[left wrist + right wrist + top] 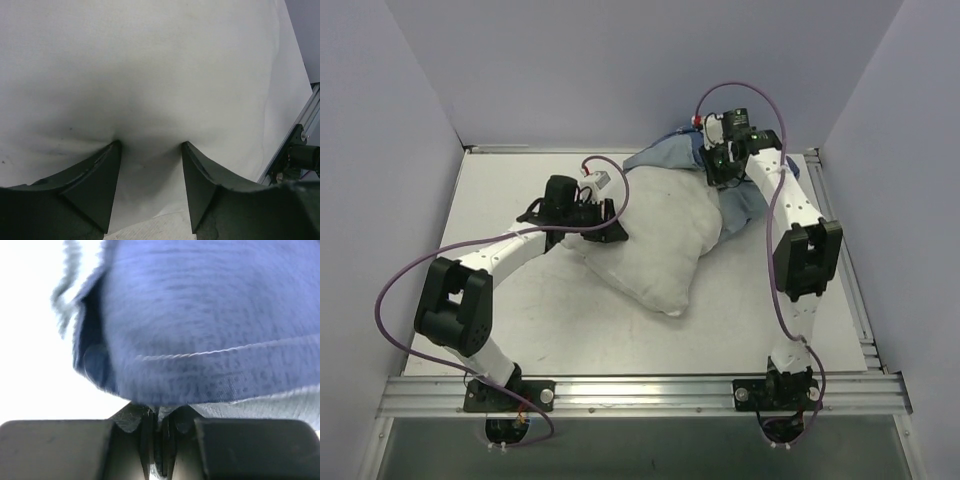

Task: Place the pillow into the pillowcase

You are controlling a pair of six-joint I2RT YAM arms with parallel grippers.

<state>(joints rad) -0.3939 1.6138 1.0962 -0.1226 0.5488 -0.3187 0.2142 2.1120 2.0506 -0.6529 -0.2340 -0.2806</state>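
Overlapping pillowcase [665, 160], pillow [650, 235], white table [520, 320] beneath

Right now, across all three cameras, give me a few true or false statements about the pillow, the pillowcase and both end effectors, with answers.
1. The pillow is fully inside the pillowcase. False: most of it lies uncovered.
2. The right end effector is shut on blue pillowcase fabric. True.
3. The left end effector stands open, its tips pressing into the pillow. True.
4. The pillowcase lies beside the arm bases. False: it is bunched at the far side, by the right end effector.
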